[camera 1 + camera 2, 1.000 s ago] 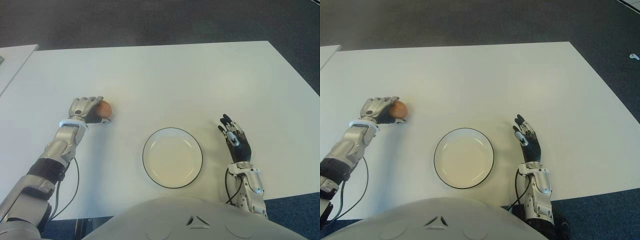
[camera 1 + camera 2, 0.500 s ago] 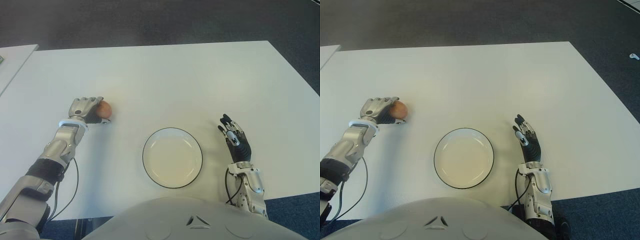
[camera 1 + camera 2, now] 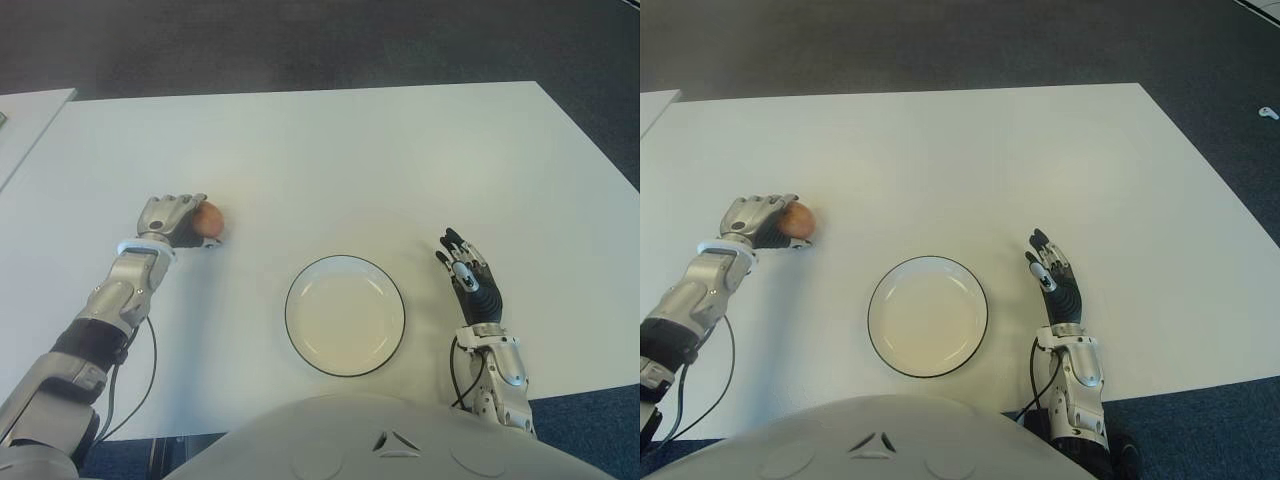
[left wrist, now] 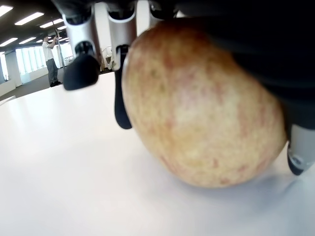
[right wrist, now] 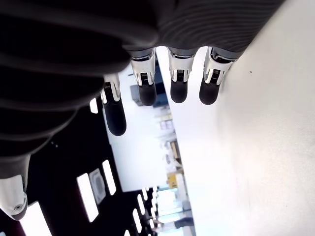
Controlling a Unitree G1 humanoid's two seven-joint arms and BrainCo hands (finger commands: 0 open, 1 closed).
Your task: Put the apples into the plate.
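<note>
One reddish-yellow apple [image 3: 208, 218] sits on the white table [image 3: 380, 170], left of centre. My left hand [image 3: 175, 218] is shut on it, fingers [image 4: 81, 69] curled over its far side and the thumb against its near side. The left wrist view shows the apple [image 4: 202, 108] touching the tabletop. A white plate with a dark rim [image 3: 290, 300] lies near the table's front edge, to the right of the apple, with nothing in it. My right hand [image 3: 468, 272] shows to the right of the plate, fingers [image 5: 147, 88] straight and holding nothing.
A second white table [image 3: 30, 115] stands at the far left, a narrow gap away. Dark carpet lies beyond the table's far and right edges. A black cable [image 3: 140, 380] loops beside my left forearm. A person [image 4: 49, 56] stands far off in the room.
</note>
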